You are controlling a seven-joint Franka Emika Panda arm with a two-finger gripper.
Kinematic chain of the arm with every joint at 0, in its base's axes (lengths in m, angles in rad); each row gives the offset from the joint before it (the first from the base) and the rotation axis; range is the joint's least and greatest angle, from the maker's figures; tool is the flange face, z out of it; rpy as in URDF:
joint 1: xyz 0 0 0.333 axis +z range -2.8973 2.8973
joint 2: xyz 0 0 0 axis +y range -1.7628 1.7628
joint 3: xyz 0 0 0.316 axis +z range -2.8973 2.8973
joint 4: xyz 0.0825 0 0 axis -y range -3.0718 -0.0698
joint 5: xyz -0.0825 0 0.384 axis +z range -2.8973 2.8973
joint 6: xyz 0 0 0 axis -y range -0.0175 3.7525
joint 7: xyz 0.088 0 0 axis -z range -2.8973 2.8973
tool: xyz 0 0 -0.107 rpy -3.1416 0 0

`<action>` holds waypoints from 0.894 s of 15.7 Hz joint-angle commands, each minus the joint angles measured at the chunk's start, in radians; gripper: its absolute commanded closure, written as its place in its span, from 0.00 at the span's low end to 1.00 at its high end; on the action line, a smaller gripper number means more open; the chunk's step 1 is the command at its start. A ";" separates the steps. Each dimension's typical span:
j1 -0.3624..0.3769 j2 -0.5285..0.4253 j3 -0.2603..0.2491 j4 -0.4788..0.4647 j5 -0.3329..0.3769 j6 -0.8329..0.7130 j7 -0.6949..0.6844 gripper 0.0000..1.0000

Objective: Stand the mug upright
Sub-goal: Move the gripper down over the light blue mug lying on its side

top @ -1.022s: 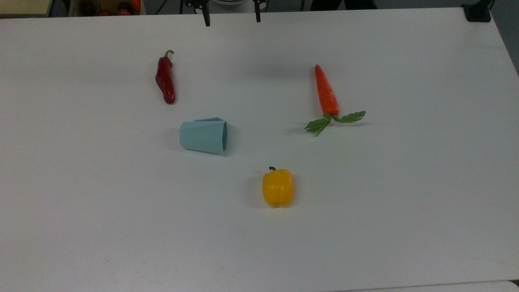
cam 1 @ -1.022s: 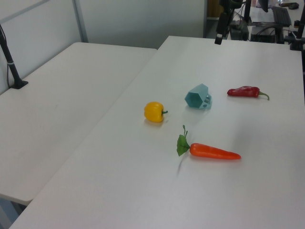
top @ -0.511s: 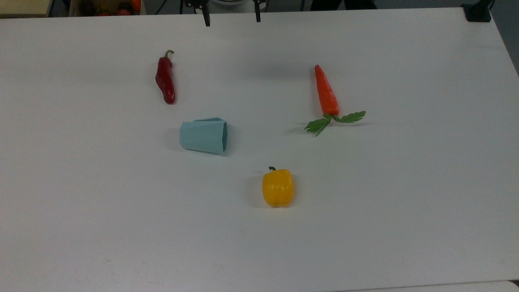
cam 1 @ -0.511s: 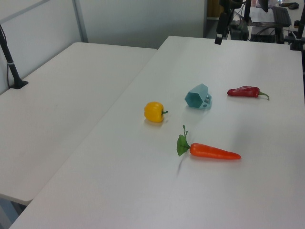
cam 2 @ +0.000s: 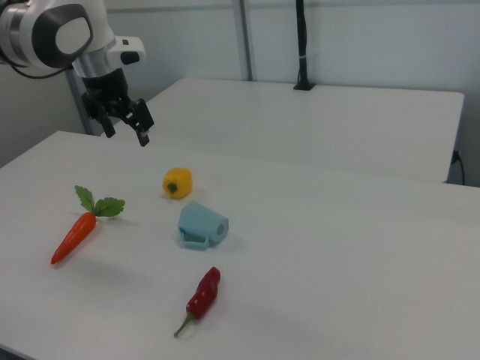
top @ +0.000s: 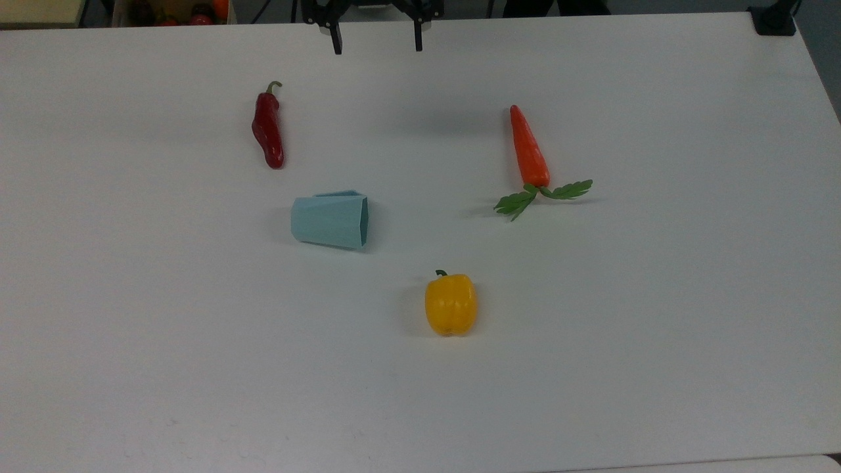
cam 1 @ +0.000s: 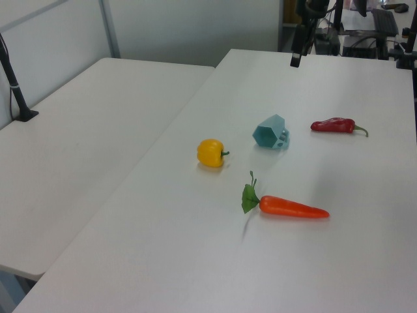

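Observation:
The pale blue faceted mug (top: pixel 330 220) lies on its side on the white table, its hexagonal rim facing the top view's right. In the left view the mug (cam 1: pixel 270 132) shows its open mouth; in the right view the mug (cam 2: pixel 201 225) shows its handle resting low. My gripper (top: pixel 377 46) hangs open and empty above the far table edge, well away from the mug. It appears as the gripper (cam 2: pixel 126 135) high at the right view's left, and one finger (cam 1: pixel 296 59) shows in the left view.
A red chili (top: pixel 268 128) lies beyond the mug, an orange carrot (top: pixel 529 151) with green leaves to the top view's right, and a yellow bell pepper (top: pixel 451 304) nearer the front. A second white table (cam 1: pixel 78 143) adjoins at the left view's left.
The gripper has come slightly lower and further over the table. The mug and vegetables have not moved.

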 commanded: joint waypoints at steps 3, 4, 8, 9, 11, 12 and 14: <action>0.006 0.119 0.117 0.051 -0.257 0.013 0.268 0.00; 0.007 0.143 0.134 0.054 -0.297 0.011 0.307 0.00; 0.017 0.247 0.166 0.074 -0.447 0.016 0.439 0.00; 0.023 0.274 0.172 0.082 -0.503 0.017 0.475 0.00; 0.023 0.307 0.175 0.082 -0.574 0.022 0.532 0.00; 0.023 0.333 0.175 0.082 -0.591 0.029 0.540 0.00; 0.021 0.370 0.177 0.082 -0.642 0.084 0.552 0.00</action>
